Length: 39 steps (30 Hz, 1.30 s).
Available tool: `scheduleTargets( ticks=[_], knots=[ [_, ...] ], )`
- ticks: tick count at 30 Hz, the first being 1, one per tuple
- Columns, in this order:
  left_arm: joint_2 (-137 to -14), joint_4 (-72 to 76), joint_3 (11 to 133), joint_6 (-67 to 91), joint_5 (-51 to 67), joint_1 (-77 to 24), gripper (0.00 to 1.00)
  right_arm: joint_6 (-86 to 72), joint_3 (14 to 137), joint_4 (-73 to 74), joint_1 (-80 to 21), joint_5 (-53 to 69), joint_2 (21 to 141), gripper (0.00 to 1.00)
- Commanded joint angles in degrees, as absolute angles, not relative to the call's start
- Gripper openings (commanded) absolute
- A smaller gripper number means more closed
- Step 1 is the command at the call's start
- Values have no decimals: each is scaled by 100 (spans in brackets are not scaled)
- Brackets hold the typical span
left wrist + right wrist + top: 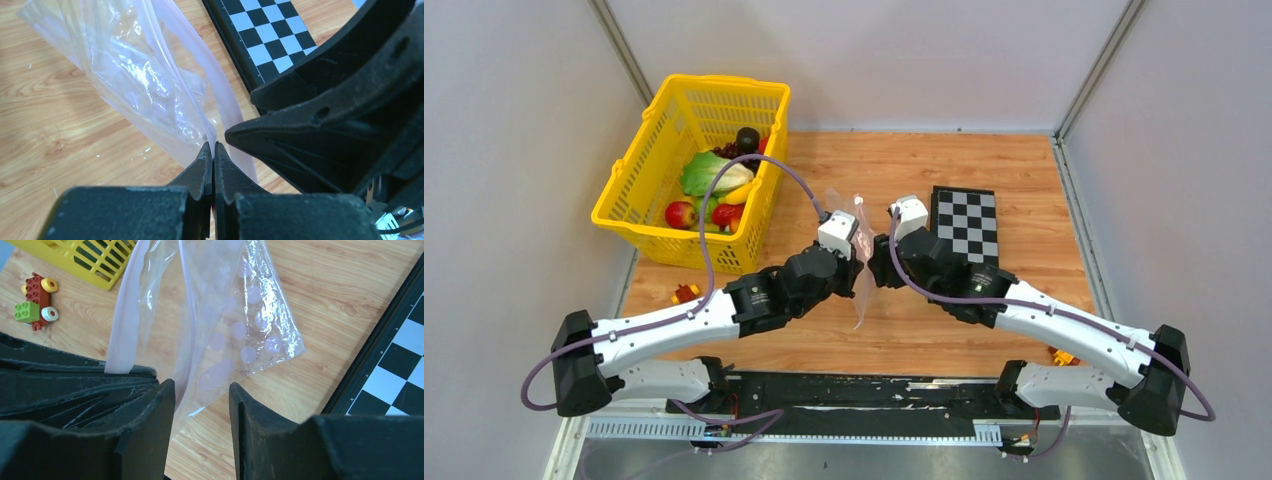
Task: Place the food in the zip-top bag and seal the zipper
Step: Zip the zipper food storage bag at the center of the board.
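While in left end effector (214, 150), zip-top bag (135, 75) over table (50, 125).

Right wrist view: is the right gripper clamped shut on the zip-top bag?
No, the right gripper has its jaws plainly apart, and the zip-top bag film hangs loose in the gap between them.

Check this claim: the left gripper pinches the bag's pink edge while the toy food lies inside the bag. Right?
No: the toy food lies in the yellow basket, not the zip-top bag, as the top external view shows. The left gripper does pinch the pink edge.
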<state>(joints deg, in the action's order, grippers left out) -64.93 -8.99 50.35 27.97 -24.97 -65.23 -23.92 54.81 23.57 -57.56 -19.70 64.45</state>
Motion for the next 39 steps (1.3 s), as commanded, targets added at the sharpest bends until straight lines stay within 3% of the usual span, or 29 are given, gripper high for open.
scheduleTargets(
  ticks=[1,5,9,18,25,28,31,33,39],
  knots=[
    [-6364,-968,5379,2709,-2748,-6561,0,-2657,5935,2623,-5977,-2600,6424,47],
    [-6368,-997,5425,2702,-2657,-6557,0,-2802,6006,2540,-6030,-2670,6457,47],
    [-6351,-983,5466,2698,-2577,-6557,0,-2735,5977,2331,-6029,-2411,6509,39],
    [-6215,-1215,5464,2670,-2827,-6564,0,-2982,5582,1870,-6021,-2592,6219,0],
    [-5945,-1213,5261,2692,-3066,-6557,0,-3532,4225,244,-5989,-2347,5174,0],
    [-5920,-1413,5320,2608,-3273,-6557,0,-3483,4631,1053,-5985,-2497,5266,0],
    [-5892,-1727,5404,2550,-3717,-6557,0,-3335,4968,1602,-5985,-2730,5220,11],
    [-5881,-1956,5471,2537,-3989,-6552,0,-3381,5260,2129,-5985,-2914,5172,0],
    [-5871,-2509,5588,2539,-4160,-6219,0,-3671,6250,3798,-6006,-3346,5450,0]
  ],
)
